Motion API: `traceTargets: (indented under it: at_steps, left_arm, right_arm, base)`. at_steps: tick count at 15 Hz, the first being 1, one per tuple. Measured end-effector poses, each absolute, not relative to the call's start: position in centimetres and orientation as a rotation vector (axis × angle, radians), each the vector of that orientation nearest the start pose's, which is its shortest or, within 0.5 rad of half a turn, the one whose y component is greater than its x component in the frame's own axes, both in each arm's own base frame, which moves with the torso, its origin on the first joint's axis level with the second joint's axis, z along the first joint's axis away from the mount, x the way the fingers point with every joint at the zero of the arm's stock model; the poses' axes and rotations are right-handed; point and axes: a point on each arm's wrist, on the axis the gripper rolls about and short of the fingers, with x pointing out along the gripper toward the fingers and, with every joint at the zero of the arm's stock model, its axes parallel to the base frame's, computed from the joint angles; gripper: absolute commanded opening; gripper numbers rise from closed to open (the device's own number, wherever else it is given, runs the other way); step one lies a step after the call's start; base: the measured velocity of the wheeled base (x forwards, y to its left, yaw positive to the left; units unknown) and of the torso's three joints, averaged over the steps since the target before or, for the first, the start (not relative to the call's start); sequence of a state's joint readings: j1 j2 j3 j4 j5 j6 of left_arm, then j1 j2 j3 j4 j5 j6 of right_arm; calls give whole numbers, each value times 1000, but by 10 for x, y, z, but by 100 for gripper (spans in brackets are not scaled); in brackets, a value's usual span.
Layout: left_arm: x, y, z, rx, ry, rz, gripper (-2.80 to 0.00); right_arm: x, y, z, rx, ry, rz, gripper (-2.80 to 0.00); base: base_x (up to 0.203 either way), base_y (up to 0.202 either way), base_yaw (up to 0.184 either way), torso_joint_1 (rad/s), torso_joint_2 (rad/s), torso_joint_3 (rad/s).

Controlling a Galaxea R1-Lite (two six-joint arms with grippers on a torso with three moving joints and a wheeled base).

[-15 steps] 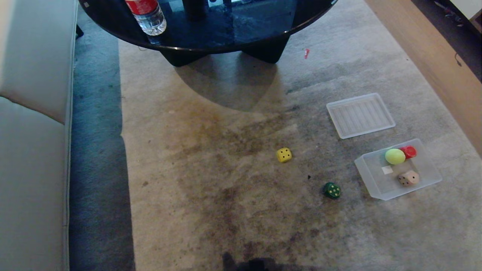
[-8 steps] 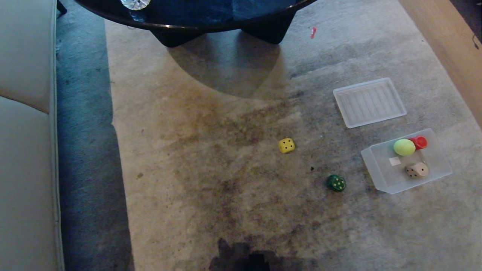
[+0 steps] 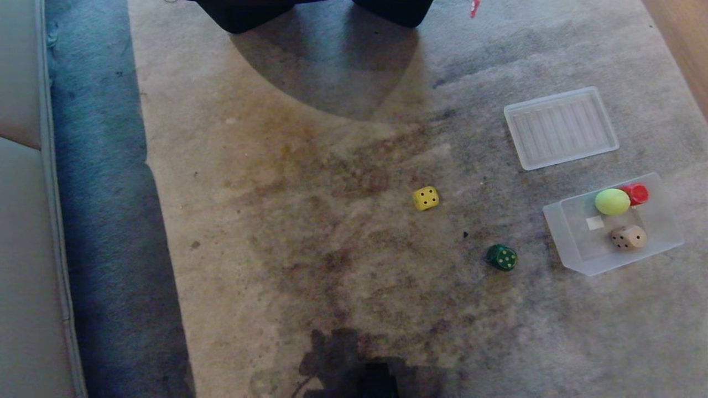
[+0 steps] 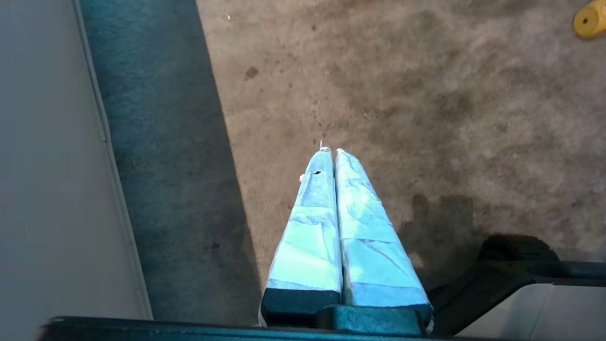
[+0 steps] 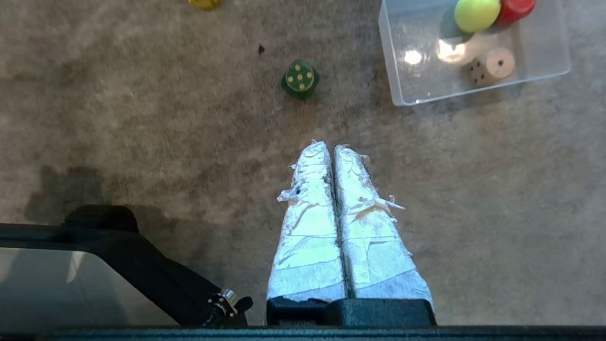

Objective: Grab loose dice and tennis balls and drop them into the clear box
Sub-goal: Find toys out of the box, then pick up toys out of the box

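The robot tips its head view further down toward the stained carpet (image 3: 343, 260): the dark round table's base (image 3: 243, 14) has slid almost out of the top of the picture and the bottle on it is gone from view, while nothing on the floor has itself moved. The yellow die (image 3: 425, 198) lies mid-carpet and the dark green die (image 3: 502, 257) nearer the clear box (image 3: 575, 257), which sits by the carpet's right edge holding a tennis ball (image 3: 612, 201), a red piece (image 3: 635, 193) and a beige die (image 3: 628, 237); its ribbed lid (image 3: 561, 128) lies just beyond. Both the left gripper (image 4: 330, 152) and right gripper (image 5: 330, 148) hang above the floor, pressed shut and empty. The bending looks like preparation for a first reach.
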State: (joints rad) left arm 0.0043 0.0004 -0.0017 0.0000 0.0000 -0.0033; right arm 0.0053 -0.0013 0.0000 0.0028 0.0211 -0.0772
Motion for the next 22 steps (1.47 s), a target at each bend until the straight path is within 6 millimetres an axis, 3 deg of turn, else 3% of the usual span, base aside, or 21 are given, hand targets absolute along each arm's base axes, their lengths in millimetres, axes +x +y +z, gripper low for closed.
traceTargets:
  at_steps: [6,9,11,14,16,20,22]
  left_arm:
    - [-23,0,76,-4,-1,4,-280]
    - [-23,0,76,-3,-1,4,-280]
    - [-23,0,76,-3,-1,4,-280]
    - [-23,0,76,-4,-1,4,-280]
    - [-23,0,76,-3,-1,4,-280]
    - [-23,0,76,-3,-1,4,-280]
    - [-23,0,76,-3,-1,4,-280]
  right_arm:
    - [-26,0,84,-75,-7,20,-280]
    - [-27,0,119,-51,40,18,-280]
    - [-11,0,147,-18,159,21,-280]
    - [39,1,172,15,361,26,-280]
    - [79,1,175,30,460,31,-280]
    - [174,5,154,48,564,58,-280]
    - [211,8,137,52,565,86,-280]
  base:
    - [0,0,0,1,1,-14]
    - [0,0,0,0,0,0]
    - [0,0,0,0,0,0]
    - [0,0,0,0,0,0]
    - [0,0,0,0,0,0]
    - [0,0,0,0,0,0]
    - [0,0,0,0,0,0]
